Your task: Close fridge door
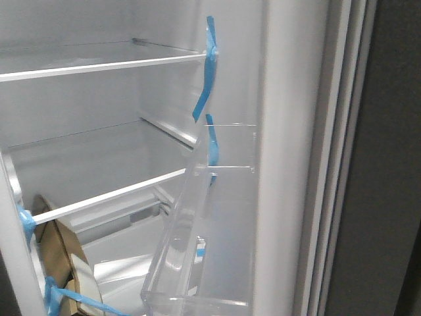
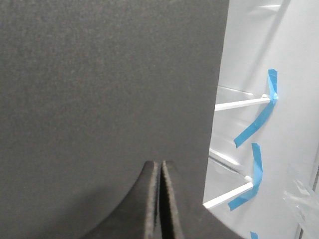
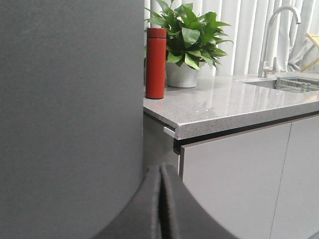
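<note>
In the front view the fridge stands open. The right fridge door (image 1: 388,164) shows its dark-grey outer face at the far right, its white lining (image 1: 283,164) and a clear bin (image 1: 197,250) with blue tape strips (image 1: 205,79). In the left wrist view a dark-grey door slab (image 2: 99,84) fills most of the frame. My left gripper (image 2: 160,167) is shut and empty right in front of that slab. In the right wrist view my right gripper (image 3: 160,172) is shut and empty beside a dark-grey slab (image 3: 70,99). Neither gripper shows in the front view.
Glass shelves (image 1: 99,66) cross the white fridge interior, and brown cardboard packing sits low at the left by a taped white edge (image 1: 26,224). A stone counter (image 3: 229,104) carries a red bottle (image 3: 156,62), a potted plant (image 3: 189,45) and a sink tap (image 3: 279,30) above pale cabinet fronts (image 3: 234,184).
</note>
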Tool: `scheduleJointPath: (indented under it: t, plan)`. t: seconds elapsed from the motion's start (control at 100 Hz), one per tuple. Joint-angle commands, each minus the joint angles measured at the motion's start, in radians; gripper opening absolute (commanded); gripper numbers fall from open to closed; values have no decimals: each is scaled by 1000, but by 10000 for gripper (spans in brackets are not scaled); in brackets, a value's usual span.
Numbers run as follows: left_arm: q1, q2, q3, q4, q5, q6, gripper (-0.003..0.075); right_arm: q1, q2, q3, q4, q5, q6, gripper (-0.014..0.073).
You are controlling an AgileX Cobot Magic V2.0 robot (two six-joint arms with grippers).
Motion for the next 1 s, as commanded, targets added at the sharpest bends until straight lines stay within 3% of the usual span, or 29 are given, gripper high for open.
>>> scheduleJointPath:
  t: [0.0,0.99]
  plan:
    - [-2,19,28,-2,-77,-3,-21,-6,-12,11,-9,-81,-4,-76]
    - [-2,19,28,-2,-77,-3,-21,-6,-12,11,-9,-95,-10,-76]
